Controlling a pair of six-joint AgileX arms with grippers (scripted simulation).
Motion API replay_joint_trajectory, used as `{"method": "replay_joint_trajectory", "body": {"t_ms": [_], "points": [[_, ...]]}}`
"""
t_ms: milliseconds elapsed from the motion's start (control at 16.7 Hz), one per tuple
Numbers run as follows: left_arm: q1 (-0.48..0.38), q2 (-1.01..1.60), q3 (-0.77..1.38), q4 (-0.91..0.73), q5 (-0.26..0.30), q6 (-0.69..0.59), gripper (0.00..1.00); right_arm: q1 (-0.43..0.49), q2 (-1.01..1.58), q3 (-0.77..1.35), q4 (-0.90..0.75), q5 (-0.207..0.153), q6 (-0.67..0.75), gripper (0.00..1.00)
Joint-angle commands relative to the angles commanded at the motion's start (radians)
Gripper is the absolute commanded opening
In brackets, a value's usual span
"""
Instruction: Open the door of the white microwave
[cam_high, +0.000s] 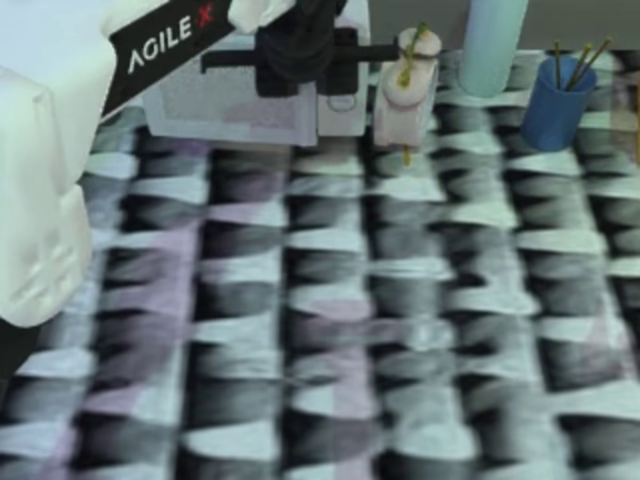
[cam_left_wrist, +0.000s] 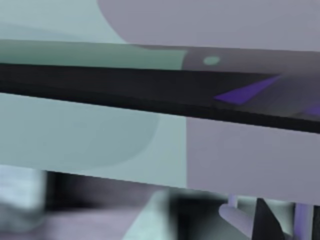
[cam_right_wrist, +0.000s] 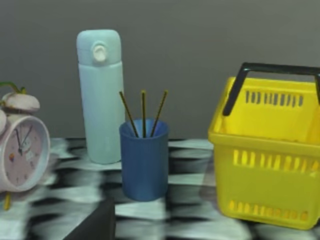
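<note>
top view: the boxy white microwave (cam_high: 255, 105) with its grey mesh window sits at the far edge of the table, left of centre. its door (cam_high: 230, 110), the white-framed mesh panel, looks shut or nearly so. the left gripper (cam_high: 300, 50), black, on a white arm lettered agilex, hangs over the microwave's top by the door's right end. whether its fingers are spread or closed on anything cannot be told. right of the microwave stand a pink alarm clock (cam_high: 407, 95), a tall pale-green flask (cam_high: 492, 40) and a blue cup of sticks (cam_high: 555, 100). the right arm is not seen here.

left wrist view: only close flat surfaces, pale green, grey and a dark band; no fingers can be made out.

right wrist view: the clock, flask, cup and a yellow plastic basket (cam_right_wrist: 267, 165) with a black handle; a dark finger of the right gripper shows at the bottom edge, left of centre.

risk, as a judgement: with the grip unconfirmed, a pull could slip off the door edge, or drag the whole microwave towards the nearby clock.
</note>
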Motion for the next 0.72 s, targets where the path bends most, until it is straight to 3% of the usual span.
{"method": "replay_joint_trajectory", "body": {"t_ms": [720], "points": [[0.008,-0.104,-0.177,0.095,0.043,0.09,0.0,0.0,0.0,0.0,0.0,0.0,0.0,1.0]]}}
